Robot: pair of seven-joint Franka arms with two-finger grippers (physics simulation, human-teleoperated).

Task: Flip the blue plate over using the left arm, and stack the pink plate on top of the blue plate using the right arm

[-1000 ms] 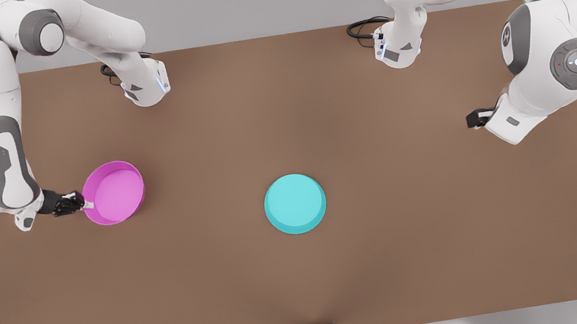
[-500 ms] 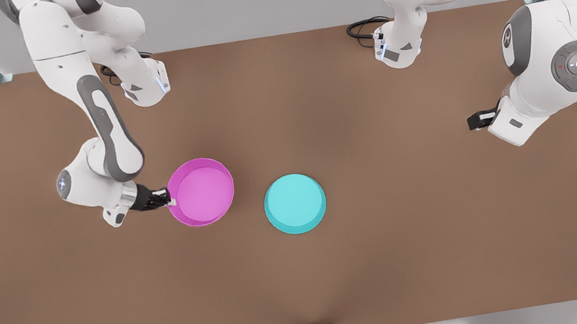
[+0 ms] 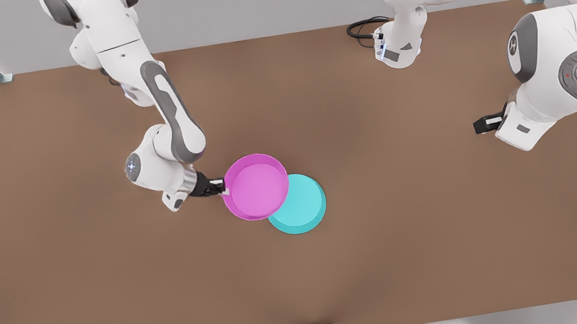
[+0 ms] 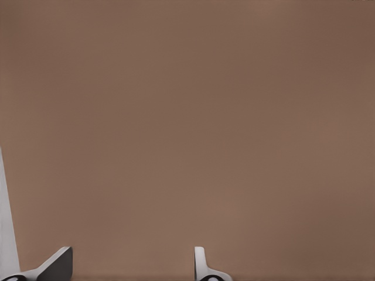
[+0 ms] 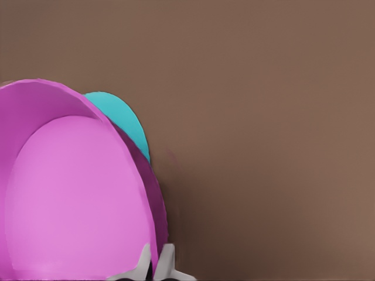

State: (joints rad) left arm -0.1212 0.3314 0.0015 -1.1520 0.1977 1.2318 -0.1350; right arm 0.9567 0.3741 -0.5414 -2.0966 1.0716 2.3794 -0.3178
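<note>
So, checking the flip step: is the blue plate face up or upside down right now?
Upside down: the blue plate shows a flat base with its sloped wall flaring outward below, no hollow. The pink plate, held by the right gripper, overlaps it.

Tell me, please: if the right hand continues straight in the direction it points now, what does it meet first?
Beyond the pink plate it grips, the right hand points toward the blue plate, which the pink plate already partly overlaps. Carried above it, the hand probably passes over. The left hand waits apart.
</note>
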